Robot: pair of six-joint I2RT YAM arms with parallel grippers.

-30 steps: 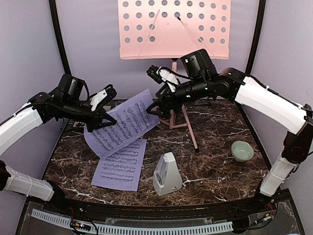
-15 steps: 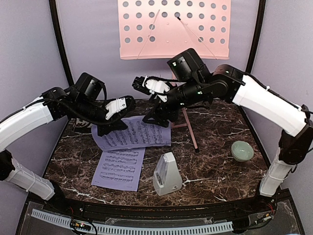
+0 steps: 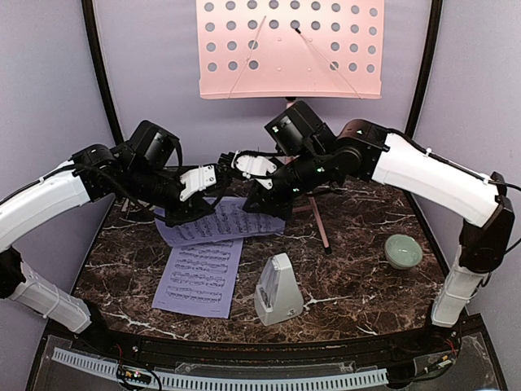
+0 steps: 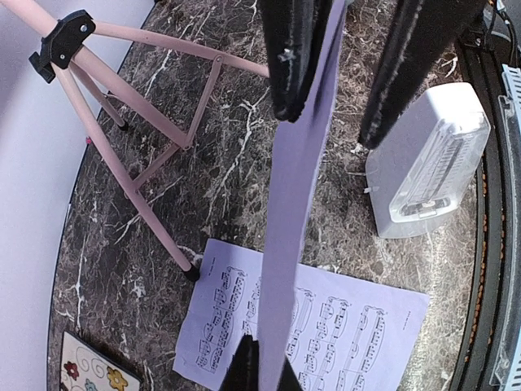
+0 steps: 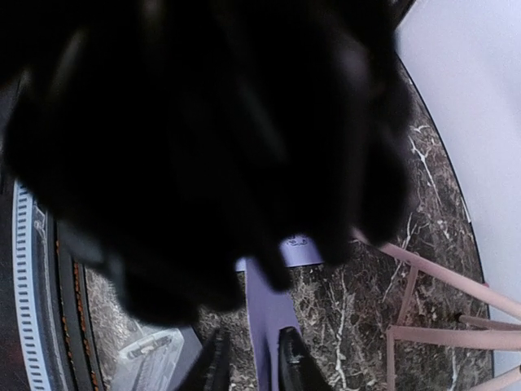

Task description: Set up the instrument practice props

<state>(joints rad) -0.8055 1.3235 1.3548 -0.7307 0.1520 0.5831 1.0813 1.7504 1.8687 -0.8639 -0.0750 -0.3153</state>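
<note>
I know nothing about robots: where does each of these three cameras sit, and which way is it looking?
Top external: high behind the arms, looking forward and down over the table to the music stand; left arm and right arm show.
Left wrist: on that arm, looking along the held sheet down to the table; left gripper at the bottom edge.
Right wrist: likewise; right gripper at bottom, dark blur above.
Shared: both wrist views show the held sheet and stand legs.
</note>
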